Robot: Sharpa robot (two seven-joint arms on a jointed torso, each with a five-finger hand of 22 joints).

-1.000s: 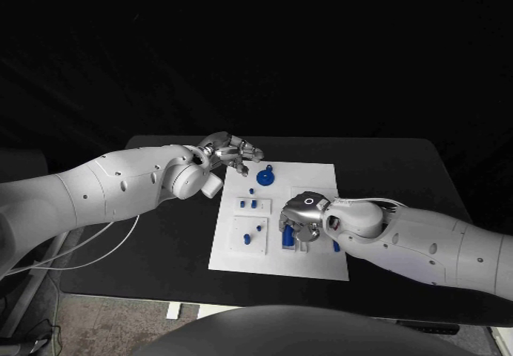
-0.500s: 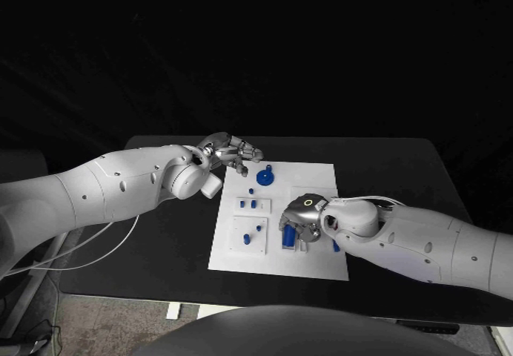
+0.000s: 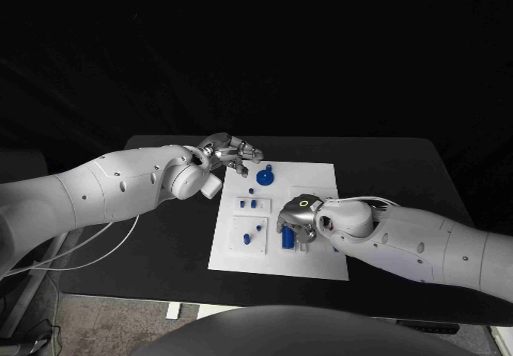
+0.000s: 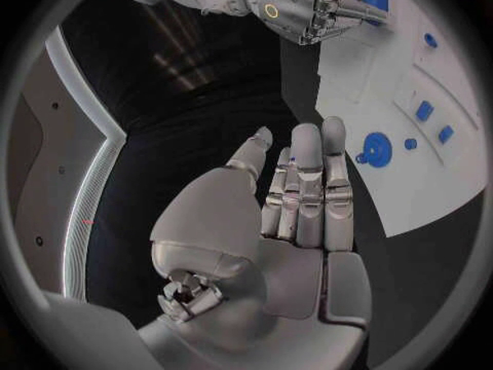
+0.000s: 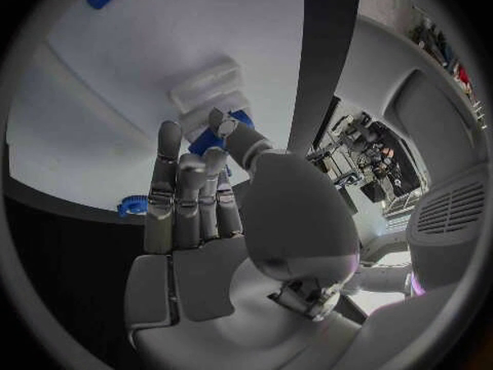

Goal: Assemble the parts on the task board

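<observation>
Two hands, one white task board [image 3: 241,256] mid-table. Right hand [image 3: 297,222]: low over the board's near-right section, thumb and a finger pinching a blue cylindrical part [image 3: 288,236], presumably to seat it in its fixture. Since a second ago it has crept slightly toward the board's centre. Left hand [image 3: 229,153]: hovers off the board's far-left corner, fingers straight and close together, holding nothing, unmoved, likely waiting clear. Round blue part [image 3: 265,176] lies flat near that corner.
</observation>
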